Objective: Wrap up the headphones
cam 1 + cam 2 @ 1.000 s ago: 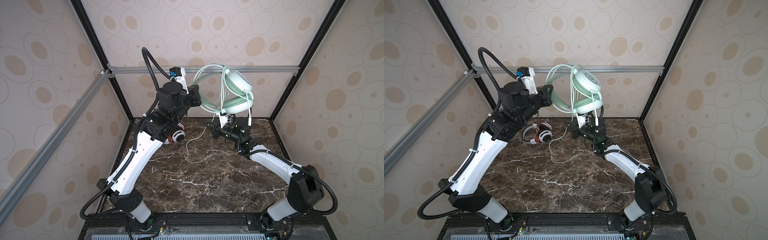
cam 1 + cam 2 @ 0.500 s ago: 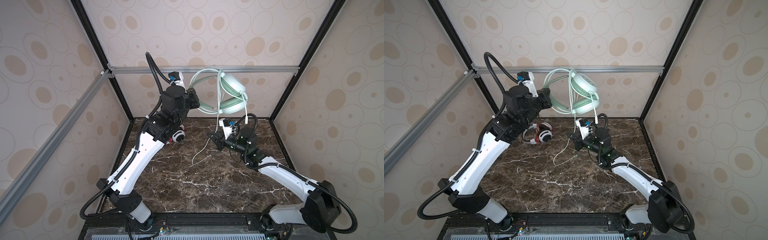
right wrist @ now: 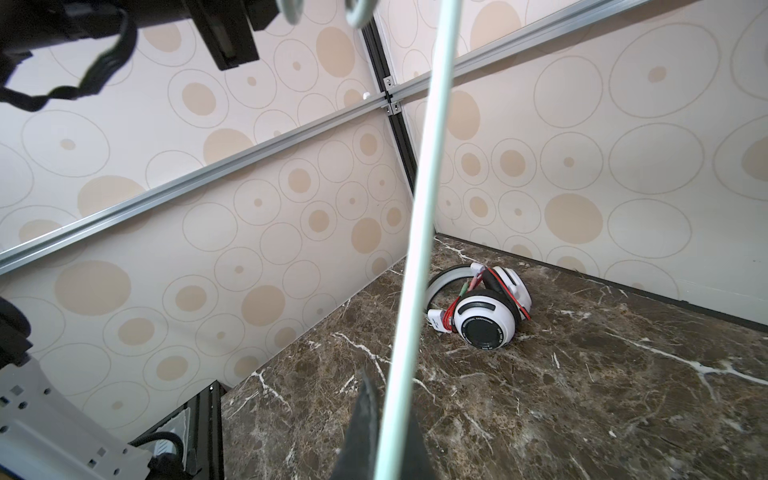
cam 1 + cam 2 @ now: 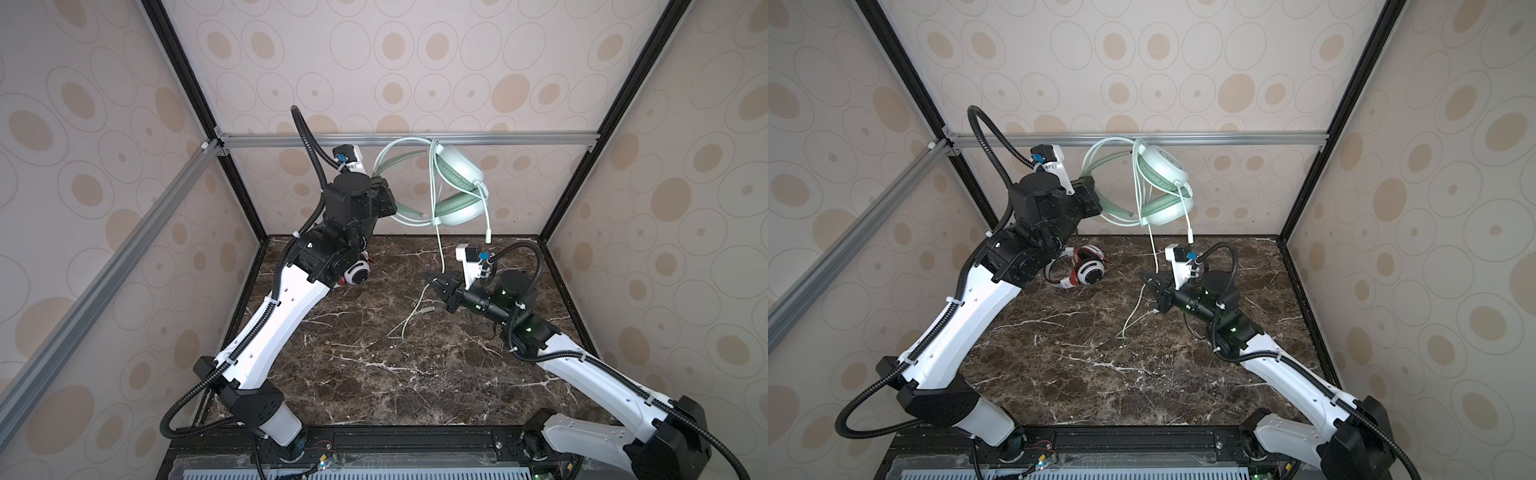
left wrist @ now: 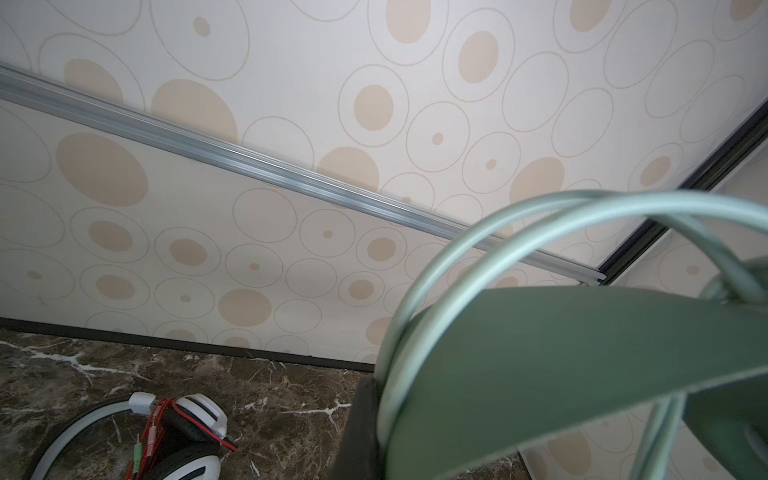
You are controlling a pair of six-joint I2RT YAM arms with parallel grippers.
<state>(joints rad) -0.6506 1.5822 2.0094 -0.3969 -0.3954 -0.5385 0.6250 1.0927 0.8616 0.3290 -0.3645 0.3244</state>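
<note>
The mint-green headphones point(image 4: 457, 195) point(image 4: 1163, 187) hang in the air near the back wall. My left gripper point(image 4: 388, 199) point(image 4: 1094, 199) point(image 5: 390, 424) is shut on their headband point(image 5: 582, 353). Their pale green cable point(image 4: 438, 249) point(image 4: 1152, 249) point(image 3: 419, 208) drops straight down to my right gripper point(image 4: 432, 282) point(image 4: 1148, 282) point(image 3: 388, 440), which is shut on it well above the table. The cable's tail point(image 4: 409, 320) lies loose on the marble. The white headphones point(image 4: 1088, 270) point(image 5: 183, 436) point(image 3: 486, 311) with red cable lie at the back left, partly hidden by the left arm in a top view.
A short pale lead with a plug point(image 4: 487, 224) dangles from the green ear cup above the right wrist. Patterned walls enclose the marble table point(image 4: 374, 374) on three sides, with an aluminium rail point(image 4: 519, 137) across the back wall.
The right arm has drawn back toward the front right, keeping hold of the cable. The green headset has shifted slightly left, and the slack on the table has moved right.
</note>
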